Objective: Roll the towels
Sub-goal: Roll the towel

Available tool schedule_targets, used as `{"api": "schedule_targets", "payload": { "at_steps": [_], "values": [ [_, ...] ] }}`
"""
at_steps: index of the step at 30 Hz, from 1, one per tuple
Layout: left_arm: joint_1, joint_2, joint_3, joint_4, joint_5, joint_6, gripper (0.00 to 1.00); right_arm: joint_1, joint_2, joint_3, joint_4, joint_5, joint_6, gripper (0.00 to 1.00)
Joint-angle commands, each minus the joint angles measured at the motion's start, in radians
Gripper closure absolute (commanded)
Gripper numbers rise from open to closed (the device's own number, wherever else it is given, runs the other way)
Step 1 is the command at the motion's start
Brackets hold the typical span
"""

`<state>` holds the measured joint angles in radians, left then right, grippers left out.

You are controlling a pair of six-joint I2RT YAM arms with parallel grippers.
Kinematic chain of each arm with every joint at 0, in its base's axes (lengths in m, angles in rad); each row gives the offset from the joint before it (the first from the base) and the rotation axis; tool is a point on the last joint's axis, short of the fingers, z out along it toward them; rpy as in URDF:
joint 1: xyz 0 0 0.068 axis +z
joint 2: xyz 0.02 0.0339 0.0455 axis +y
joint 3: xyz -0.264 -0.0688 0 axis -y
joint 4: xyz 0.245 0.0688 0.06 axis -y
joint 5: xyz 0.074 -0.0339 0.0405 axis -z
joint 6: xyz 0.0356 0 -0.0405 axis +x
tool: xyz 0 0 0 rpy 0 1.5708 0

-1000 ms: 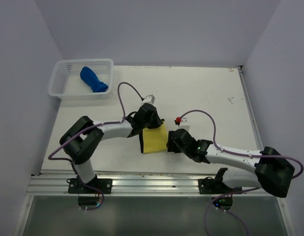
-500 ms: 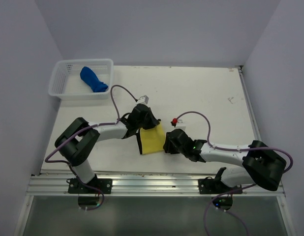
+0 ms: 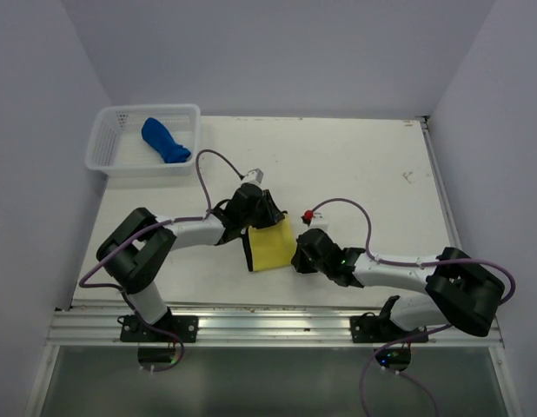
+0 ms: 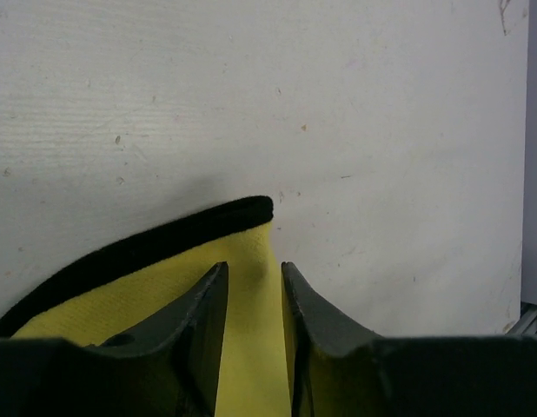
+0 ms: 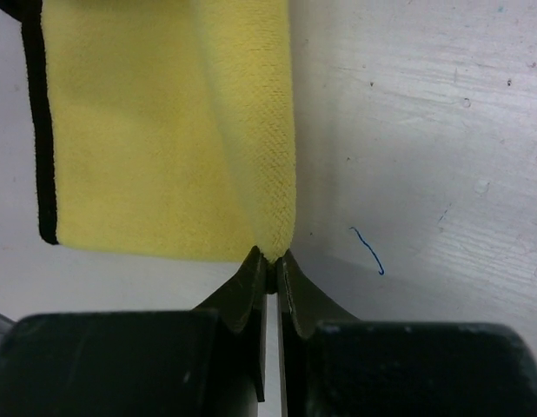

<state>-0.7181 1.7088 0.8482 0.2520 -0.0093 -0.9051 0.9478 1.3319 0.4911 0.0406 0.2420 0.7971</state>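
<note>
One yellow towel [image 3: 270, 248] lies folded, black edge left.

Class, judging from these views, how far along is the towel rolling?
Done: the blue towel lies bundled in the basket. In hand: the right gripper pinches the yellow towel; the left gripper sits over it, jaws slightly apart. Remaining: it lies folded, not yet rolled.

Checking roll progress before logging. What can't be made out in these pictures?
- Top view: far edge of the yellow towel, under the left gripper.
- Right wrist view: how much cloth the right gripper pinches, hidden inside its shut jaws.
- Left wrist view: the towel's near part, behind the gripper's body.
- Top view: the blue towel in the basket, too small to judge its roll.
</note>
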Motion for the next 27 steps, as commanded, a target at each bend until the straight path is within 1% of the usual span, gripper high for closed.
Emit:
{"api": "schedule_targets", "payload": {
  "at_steps": [1, 2, 6, 8, 11, 15, 19, 20, 24, 27],
  "values": [
    [0.006, -0.018, 0.043, -0.040, -0.021, 0.038, 0.64, -0.001, -0.014, 0.050, 0.004, -0.007, -0.039, 0.98],
    [0.011, -0.027, 0.054, -0.057, -0.021, 0.044, 0.60, -0.001, -0.005, 0.053, -0.016, -0.006, -0.041, 0.99],
    [0.028, -0.057, 0.138, -0.154, -0.015, 0.084, 0.54, -0.001, 0.023, 0.072, -0.062, 0.005, -0.027, 1.00],
    [0.028, -0.042, 0.184, -0.168, 0.030, 0.095, 0.52, -0.001, 0.029, 0.072, -0.054, 0.002, -0.026, 1.00],
    [0.017, 0.001, 0.259, -0.226, 0.045, 0.112, 0.50, -0.003, 0.041, 0.079, -0.054, 0.002, -0.021, 1.00],
    [-0.018, 0.109, 0.351, -0.370, 0.026, 0.152, 0.50, -0.003, 0.053, 0.086, -0.051, 0.000, -0.012, 1.00],
    [-0.049, 0.140, 0.339, -0.373, 0.012, 0.155, 0.50, -0.003, 0.070, 0.083, -0.051, 0.011, 0.002, 1.00],
    [-0.052, 0.149, 0.341, -0.372, -0.018, 0.156, 0.50, -0.001, 0.075, 0.084, -0.054, 0.010, 0.005, 1.00],
    [-0.067, 0.176, 0.394, -0.459, -0.081, 0.178, 0.50, -0.001, 0.095, 0.087, -0.053, 0.013, 0.025, 1.00],
    [-0.072, 0.178, 0.393, -0.461, -0.096, 0.186, 0.50, -0.001, 0.101, 0.081, -0.045, 0.006, 0.037, 1.00]
  ]
}}
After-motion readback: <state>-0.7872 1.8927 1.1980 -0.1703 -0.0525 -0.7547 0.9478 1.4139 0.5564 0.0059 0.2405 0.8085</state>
